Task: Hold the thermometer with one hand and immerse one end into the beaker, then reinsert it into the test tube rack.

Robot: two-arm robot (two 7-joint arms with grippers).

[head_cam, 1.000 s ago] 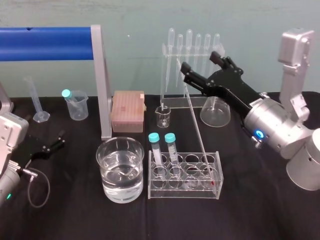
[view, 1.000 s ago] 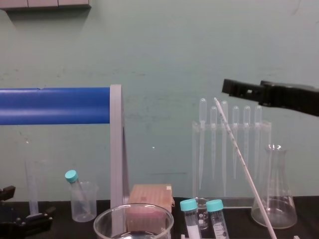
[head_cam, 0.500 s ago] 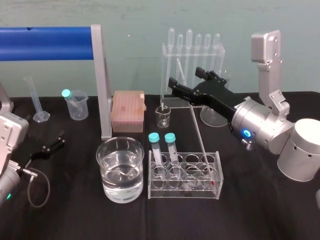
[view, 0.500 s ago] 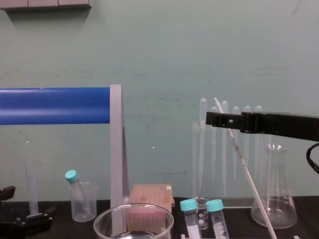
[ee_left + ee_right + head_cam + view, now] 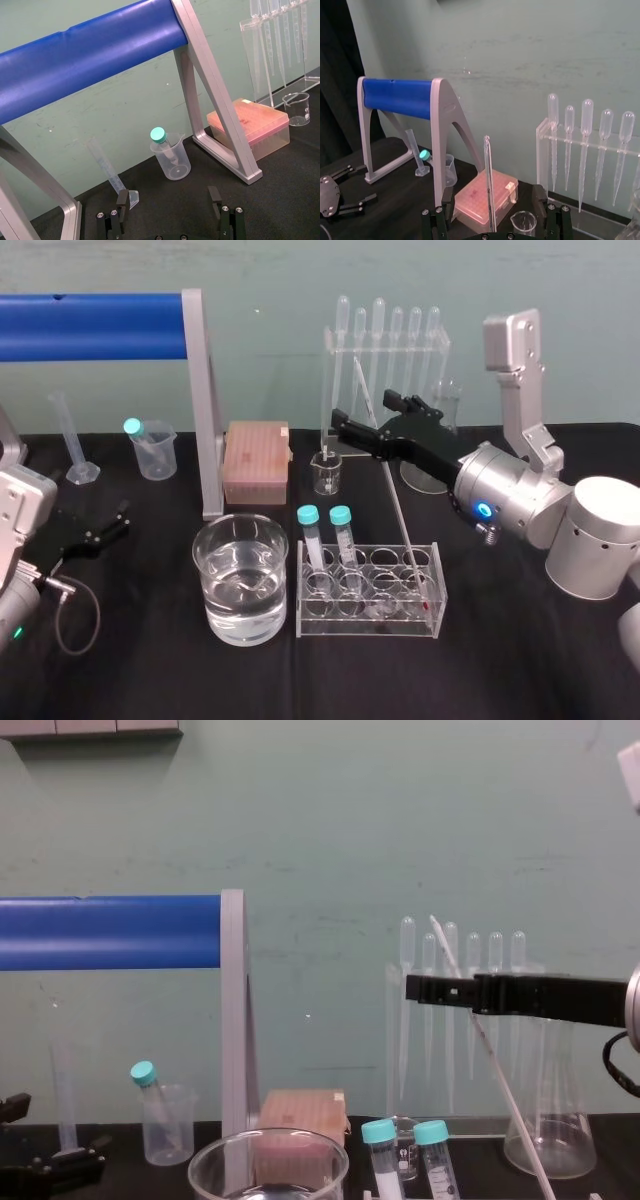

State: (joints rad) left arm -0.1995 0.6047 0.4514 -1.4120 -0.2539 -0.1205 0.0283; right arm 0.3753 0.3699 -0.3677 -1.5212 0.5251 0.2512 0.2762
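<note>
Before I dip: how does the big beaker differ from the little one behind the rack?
The beaker is large and wide; the small beaker is much smaller and narrower. The beaker is about half full of water; the small beaker looks empty. The beaker stands left of the test tube rack; the small beaker stands behind it, by the pipette stand. Both are clear and upright on the black table.
</note>
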